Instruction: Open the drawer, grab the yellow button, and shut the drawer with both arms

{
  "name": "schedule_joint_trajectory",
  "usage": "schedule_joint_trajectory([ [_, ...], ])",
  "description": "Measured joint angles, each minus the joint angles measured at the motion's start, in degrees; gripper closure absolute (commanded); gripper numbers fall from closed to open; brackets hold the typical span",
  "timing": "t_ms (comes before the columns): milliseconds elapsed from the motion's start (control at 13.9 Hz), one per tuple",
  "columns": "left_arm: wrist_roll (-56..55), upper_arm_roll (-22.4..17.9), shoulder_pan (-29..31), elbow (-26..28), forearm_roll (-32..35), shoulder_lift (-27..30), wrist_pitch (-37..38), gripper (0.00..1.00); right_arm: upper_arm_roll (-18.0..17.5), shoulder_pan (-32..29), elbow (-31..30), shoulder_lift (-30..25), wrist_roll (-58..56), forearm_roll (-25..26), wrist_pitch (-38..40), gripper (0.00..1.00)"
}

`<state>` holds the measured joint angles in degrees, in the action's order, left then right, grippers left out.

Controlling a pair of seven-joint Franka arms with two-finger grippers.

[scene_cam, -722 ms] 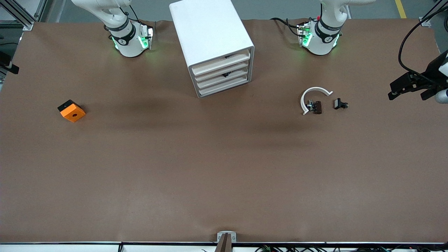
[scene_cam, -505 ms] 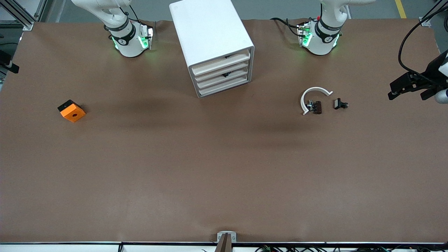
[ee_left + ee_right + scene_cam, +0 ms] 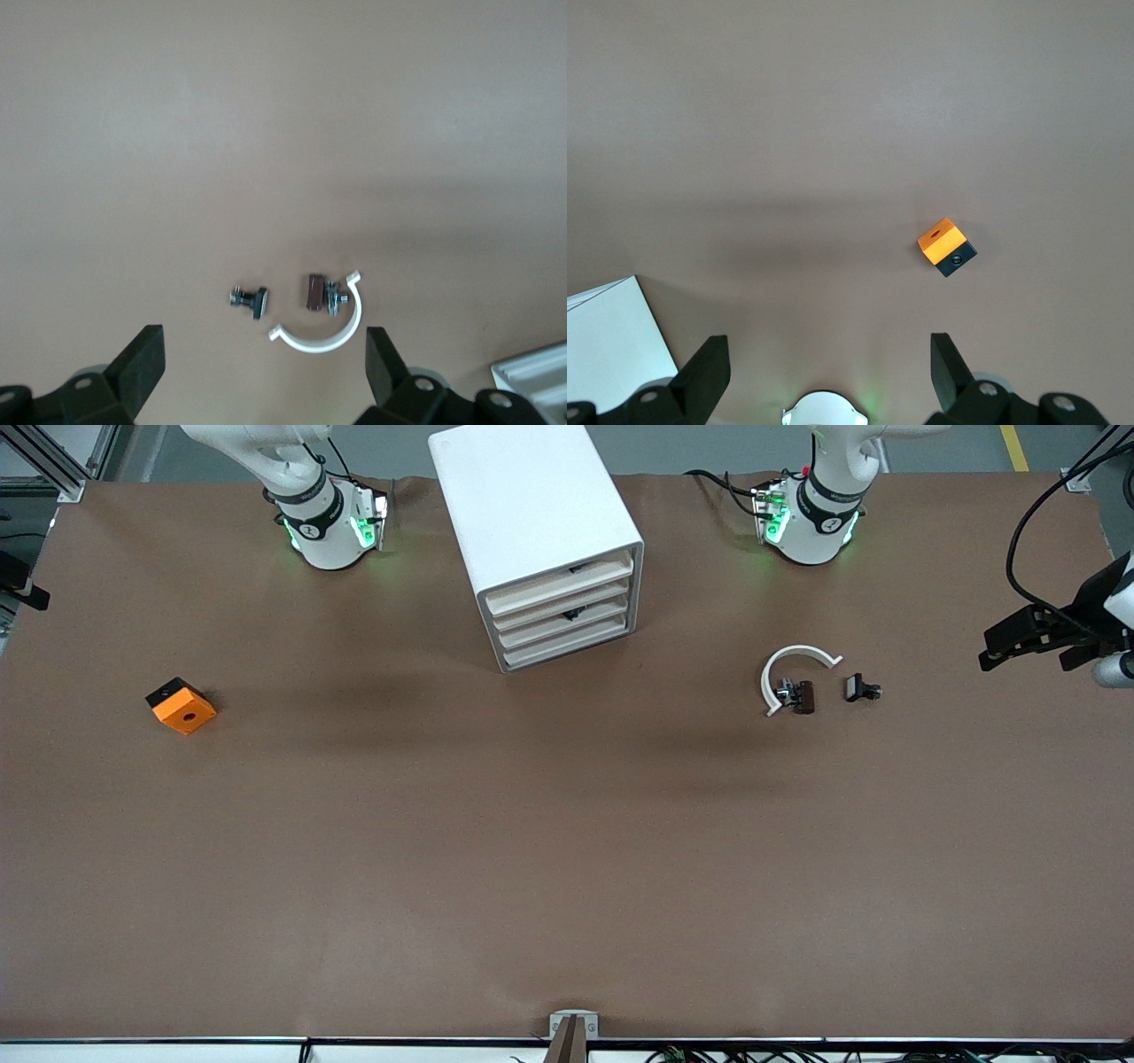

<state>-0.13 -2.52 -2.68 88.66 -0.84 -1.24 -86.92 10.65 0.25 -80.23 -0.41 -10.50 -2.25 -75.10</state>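
We are looking at the cabinet in the upper centre of the front view, with the drawer sitting shut at the top of its stack. We are not seeing the button anywhere; we are guessing it lies inside. The left gripper is hovering over the table's edge at the left arm's end, fingers apart and empty. The right gripper is hanging over the right arm's end near the orange block, jaws apart too. The drawer front is running across between the arms and facing the front camera, so we are expecting a pull down-frame. Neither gripper is clearly nearer.
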Motion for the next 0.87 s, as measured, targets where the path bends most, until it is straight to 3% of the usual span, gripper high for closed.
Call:
schedule_joint_trajectory([
  [216,-0.3,0.0,-0.1,0.5,0.0,-1.7,2.3,0.00,-1.2,0.3,0.0,-0.2,-0.3,0.0,0.5,0.00],
  [433,-2.9,0.2,-1.0,0.7,0.0,-5.6,2.8,0.00,-6.2,0.0,0.0,-0.9,0.0,1.4,0.6,0.00],
  [866,-21.3,0.6,-8.6,0.6,0.0,-13.3,-1.8,0.00,-8.9,-0.5,0.0,-1.2,0.2,2.2,0.6,0.00],
])
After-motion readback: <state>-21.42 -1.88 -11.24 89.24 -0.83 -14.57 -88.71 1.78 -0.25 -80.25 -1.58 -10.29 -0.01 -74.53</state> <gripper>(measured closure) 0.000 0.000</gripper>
